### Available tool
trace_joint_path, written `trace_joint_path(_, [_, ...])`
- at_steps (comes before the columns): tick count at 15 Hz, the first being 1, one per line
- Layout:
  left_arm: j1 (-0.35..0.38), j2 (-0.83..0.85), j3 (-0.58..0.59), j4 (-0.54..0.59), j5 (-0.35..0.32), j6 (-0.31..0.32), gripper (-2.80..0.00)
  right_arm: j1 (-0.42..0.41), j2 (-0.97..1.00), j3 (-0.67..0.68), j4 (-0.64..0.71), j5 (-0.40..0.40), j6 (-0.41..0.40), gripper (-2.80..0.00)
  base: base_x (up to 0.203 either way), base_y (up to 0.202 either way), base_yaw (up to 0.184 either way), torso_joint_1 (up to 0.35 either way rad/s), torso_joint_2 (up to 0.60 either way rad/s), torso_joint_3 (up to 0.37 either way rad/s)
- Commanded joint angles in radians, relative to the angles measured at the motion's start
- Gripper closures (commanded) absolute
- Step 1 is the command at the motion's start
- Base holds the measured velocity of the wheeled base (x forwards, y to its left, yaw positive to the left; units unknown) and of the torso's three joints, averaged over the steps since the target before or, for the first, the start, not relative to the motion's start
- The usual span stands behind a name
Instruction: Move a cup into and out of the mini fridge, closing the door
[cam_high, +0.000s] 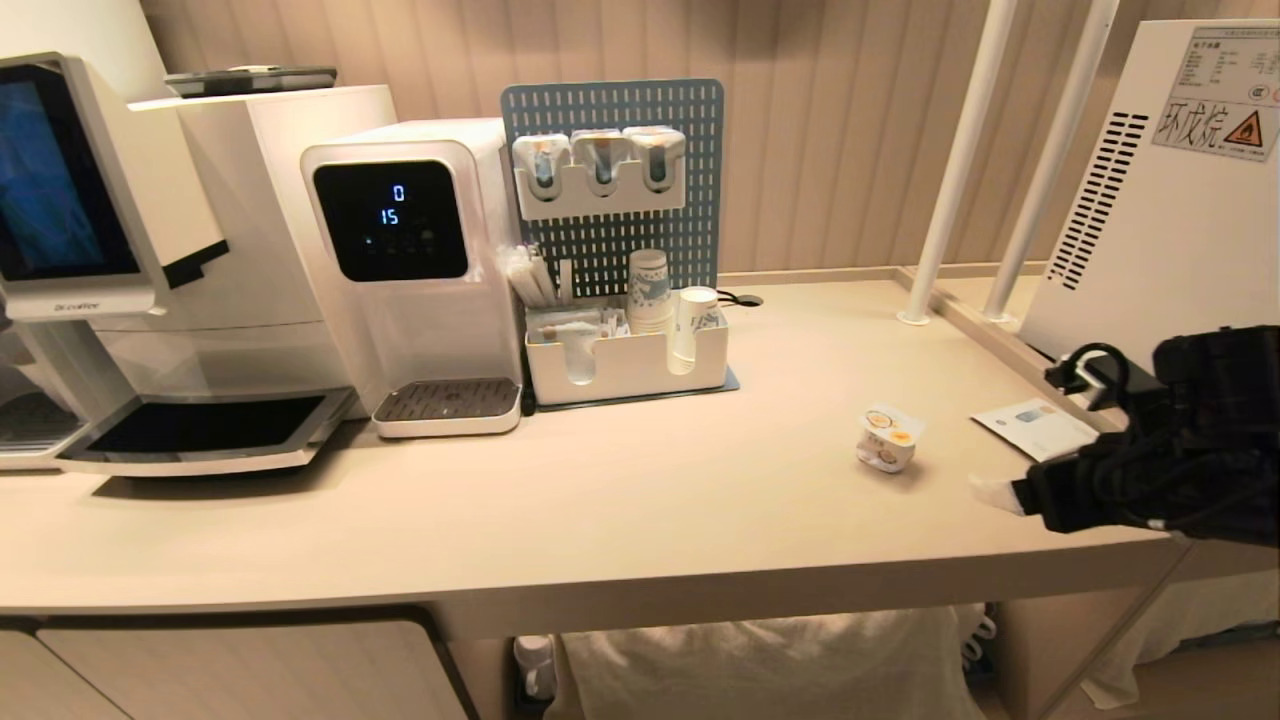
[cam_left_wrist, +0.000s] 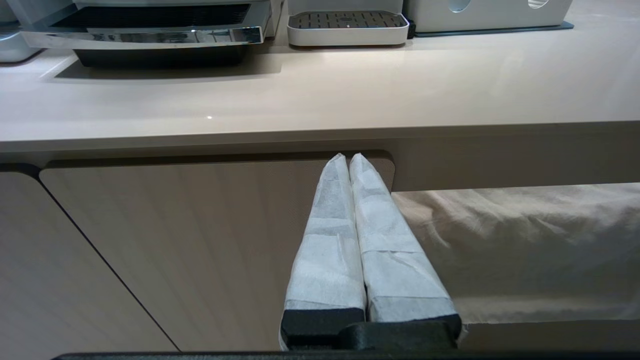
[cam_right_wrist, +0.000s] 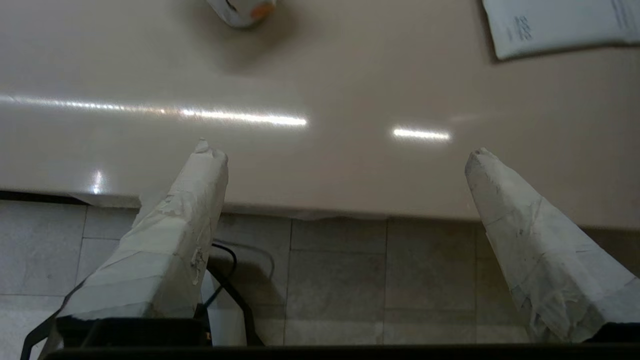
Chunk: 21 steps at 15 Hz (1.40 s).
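The cup is sitting upright on the beige counter, right of centre in the head view, with nothing touching it. The mini fridge is standing at the upper right of that frame, showing only its vented side and warning sticker; its door is not showing in any view, so whether it is open or closed cannot be told.

The right gripper is hanging at the counter's front edge, lower right in the head view, its two wrapped fingers standing wide apart and holding nothing. In the right wrist view the cup is peeking in at the top edge, left of centre, well ahead of the fingertips, while a white packet is lying at the upper right.

The left gripper is resting parked below the counter in front of a cabinet door, its fingers pressed together and empty.

Judging from this, the step in hand is either the reach for the cup or the retreat from it after setting it down. If the cup is to be taken, the next move is calling for the right gripper to advance over the counter toward it, bring the spread fingers to either side of its squat body below the lid, and close gently so the light cup is not tipping or sliding
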Motion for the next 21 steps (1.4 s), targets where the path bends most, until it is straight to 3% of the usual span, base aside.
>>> trace_joint_path(1, [0.000,0.001,0.000,0.000,0.000,0.000,0.00,-0.011,-0.198,0.053,0.079,-0.033,0.000,-2.80,0.000,0.000,0.000,0.000,0.00,0.000])
trace_joint_path(8, [0.000,0.000,0.000,0.000,0.000,0.000,0.00,-0.024,-0.871,0.285,0.454,-0.083,0.006,-2.80,0.000,0.000,0.000,0.000,0.00,0.000])
trace_joint_path(12, [0.000,0.000,0.000,0.000,0.000,0.000,0.00,-0.018,-1.159,0.356,0.619,-0.107,0.021,-2.80,0.000,0.000,0.000,0.000,0.00,0.000])
trace_joint_path(15, [0.000,0.000,0.000,0.000,0.000,0.000,0.00,-0.016,-1.307,0.416,0.653,-0.119,0.042,-2.80,0.000,0.000,0.000,0.000,0.00,0.000])
trace_joint_path(16, [0.000,0.000,0.000,0.000,0.000,0.000,0.00,-0.016,-1.317,0.436,0.633,-0.120,0.089,-2.80,0.000,0.000,0.000,0.000,0.00,0.000])
trace_joint_path(19, [0.000,0.001,0.000,0.000,0.000,0.000,0.00,-0.016,-1.324,0.537,0.421,-0.102,0.106,-2.80,0.000,0.000,0.000,0.000,0.00,0.000])
trace_joint_path(21, [0.000,0.000,0.000,0.000,0.000,0.000,0.00,-0.025,-1.360,0.560,0.395,-0.046,0.095,-2.80,0.000,0.000,0.000,0.000,0.00,0.000])
